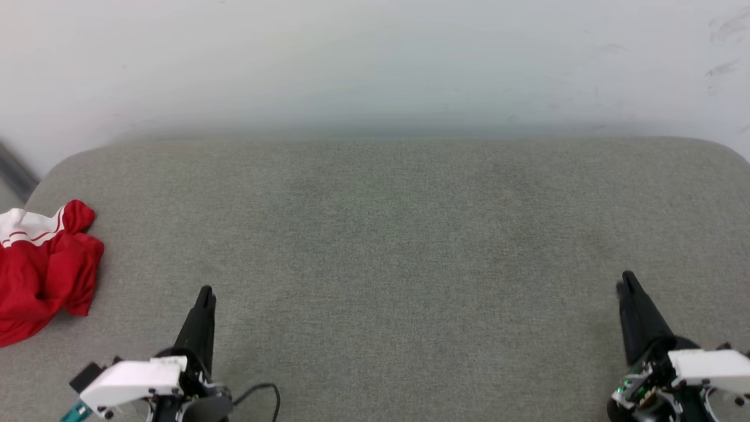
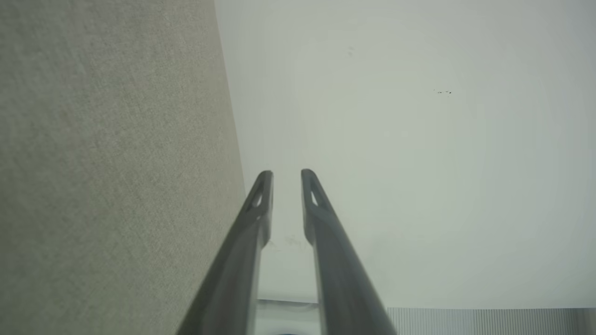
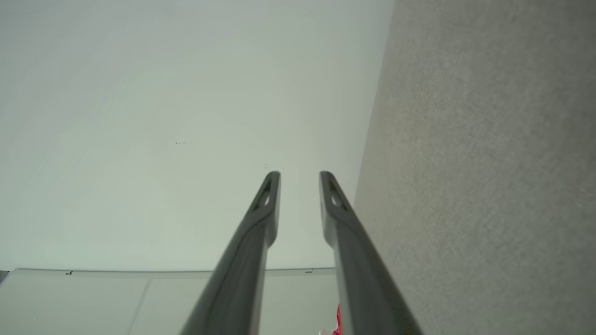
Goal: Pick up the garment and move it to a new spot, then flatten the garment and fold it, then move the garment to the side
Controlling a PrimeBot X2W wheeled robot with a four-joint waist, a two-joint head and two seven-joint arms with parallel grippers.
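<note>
- Left claw (image 1: 205,293) sits at the near left of the head view, its dark fingers pointing away over the surface (image 1: 375,246). In the left wrist view the two fingers (image 2: 260,204) stand slightly spread, with a narrow gap between the tips and nothing in it.
- Right claw (image 1: 628,280) sits at the near right, also pointing away. In the right wrist view its fingers (image 3: 267,204) are slightly spread too, with nothing between them.
- A thin black cable (image 1: 263,390) loops beside the left claw's white wrist housing at the bottom edge.
- The garment (image 1: 47,275) lies in a crumpled heap at the left edge of the surface, partly cut off by the frame. It is mostly red, and a white sleeve with red stripes shows on its far side. It is to the left of the left claw, near it but not touching, and well apart from the right claw.
- A sliver of red fabric shows at the bottom edge of the right wrist view.
- The surface is covered in grey-green cloth and has rounded far corners.
- Beyond it rises a pale wall (image 1: 375,58), with faint scuff marks at its upper right.
</note>
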